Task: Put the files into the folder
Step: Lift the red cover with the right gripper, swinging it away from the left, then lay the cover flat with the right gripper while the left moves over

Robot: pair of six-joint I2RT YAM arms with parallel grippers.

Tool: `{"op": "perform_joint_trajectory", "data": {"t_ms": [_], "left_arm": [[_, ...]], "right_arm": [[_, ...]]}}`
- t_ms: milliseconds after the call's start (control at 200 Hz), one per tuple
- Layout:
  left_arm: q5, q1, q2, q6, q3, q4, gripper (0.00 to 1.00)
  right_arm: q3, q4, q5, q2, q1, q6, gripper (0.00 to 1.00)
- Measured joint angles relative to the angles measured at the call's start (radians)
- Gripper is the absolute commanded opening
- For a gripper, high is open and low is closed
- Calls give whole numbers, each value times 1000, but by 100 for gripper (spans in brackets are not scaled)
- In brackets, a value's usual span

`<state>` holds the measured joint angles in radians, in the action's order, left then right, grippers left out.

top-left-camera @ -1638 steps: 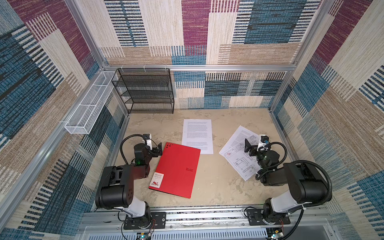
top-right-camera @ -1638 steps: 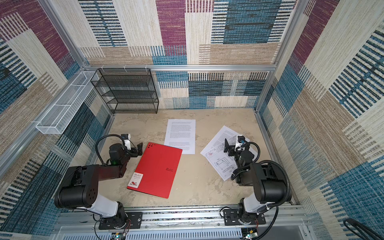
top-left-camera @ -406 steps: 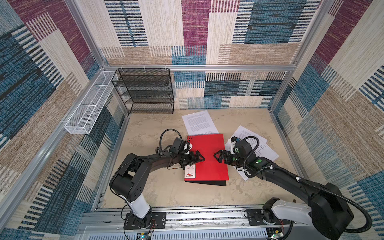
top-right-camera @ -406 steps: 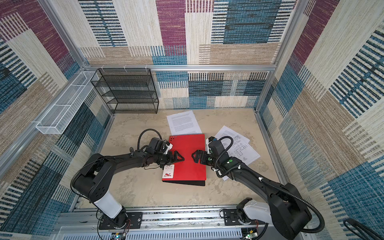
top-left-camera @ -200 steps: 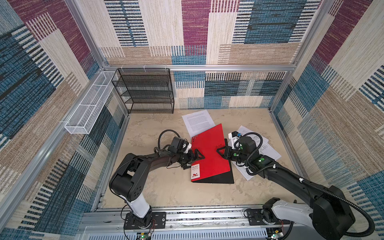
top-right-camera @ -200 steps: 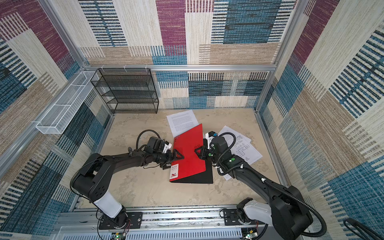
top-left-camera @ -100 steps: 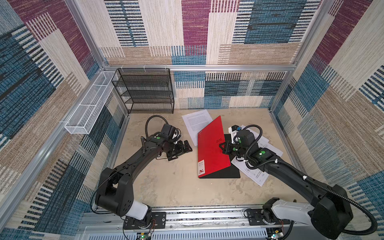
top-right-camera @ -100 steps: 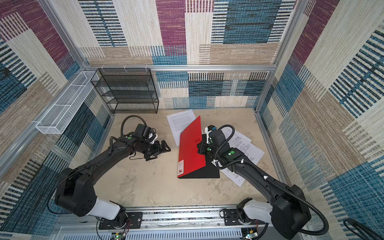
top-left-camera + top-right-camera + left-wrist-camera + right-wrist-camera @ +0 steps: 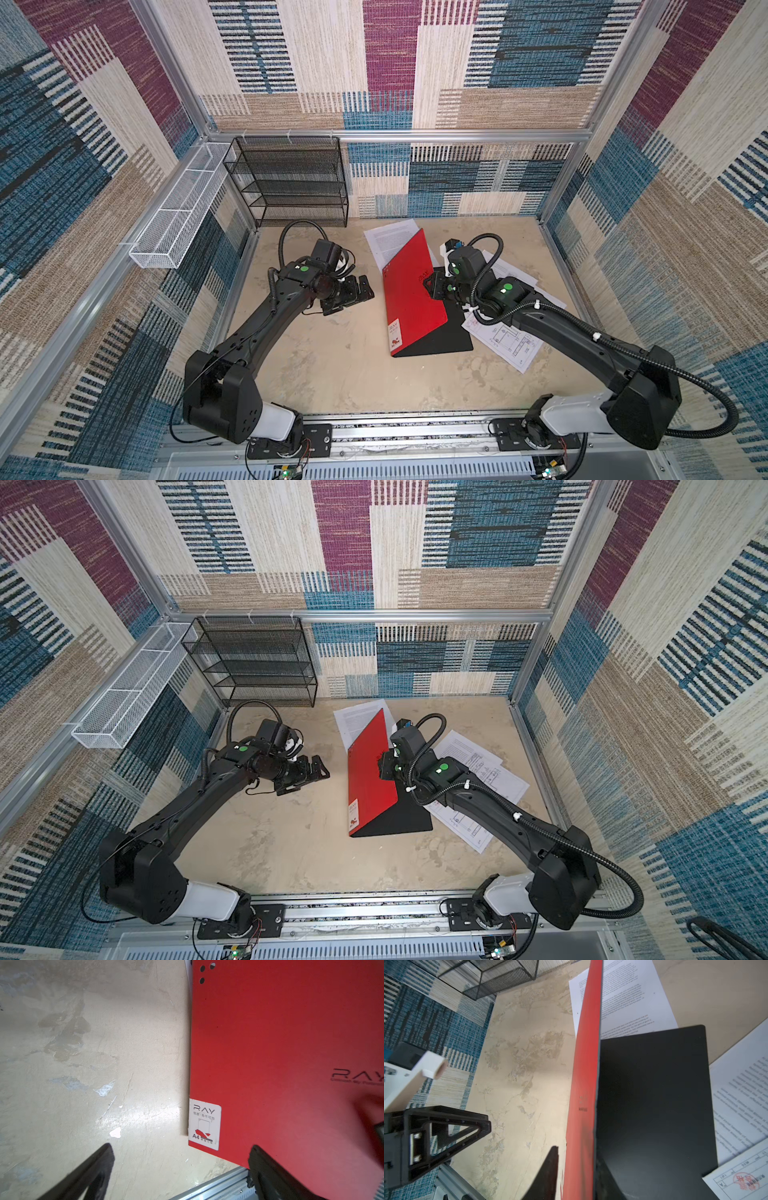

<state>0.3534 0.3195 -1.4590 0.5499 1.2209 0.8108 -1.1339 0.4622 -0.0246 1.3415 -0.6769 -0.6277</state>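
The folder (image 9: 409, 291) (image 9: 368, 771) lies with its black back (image 9: 453, 336) flat on the table and its red cover raised almost upright. My right gripper (image 9: 436, 286) (image 9: 384, 766) is at the cover's free edge. In the right wrist view it (image 9: 577, 1153) stands open astride the red cover (image 9: 585, 1064), with a thin gap at one finger. My left gripper (image 9: 353, 291) (image 9: 180, 1147) is open and empty, left of the folder and apart from it. One text file (image 9: 390, 241) lies behind the folder. Drawing files (image 9: 511, 345) lie under the right arm.
A black wire-mesh rack (image 9: 291, 183) stands at the back left. A white wire basket (image 9: 178, 216) hangs on the left wall. An aluminium rail (image 9: 395, 432) runs along the front edge. Bare table lies in front of the folder.
The red cover has swung up from a slant to nearly upright. My left gripper has pulled away to the left of the folder. The right jaws have loosened on the cover's edge.
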Motion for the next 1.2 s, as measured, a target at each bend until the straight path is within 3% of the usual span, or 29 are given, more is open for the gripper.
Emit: {"op": "perform_joint_trajectory", "data": {"t_ms": [220, 391, 666, 962, 1087, 1197], "left_arm": [[140, -27, -72, -2, -27, -19, 98], [177, -92, -28, 0, -41, -19, 98], [51, -279, 113, -44, 109, 116, 99], [-37, -393, 179, -81, 306, 238, 99], [-31, -405, 193, -81, 328, 257, 97], [-6, -386, 188, -81, 303, 250, 92]], "right_arm": [[19, -158, -195, -13, -5, -13, 51], [6, -248, -291, 41, -19, -38, 55], [-166, -303, -324, 218, -125, -43, 69], [-480, -327, -386, 624, -233, -37, 81], [-564, -285, -357, 617, -233, 7, 88], [-562, -247, -297, 539, -233, 52, 84]]}}
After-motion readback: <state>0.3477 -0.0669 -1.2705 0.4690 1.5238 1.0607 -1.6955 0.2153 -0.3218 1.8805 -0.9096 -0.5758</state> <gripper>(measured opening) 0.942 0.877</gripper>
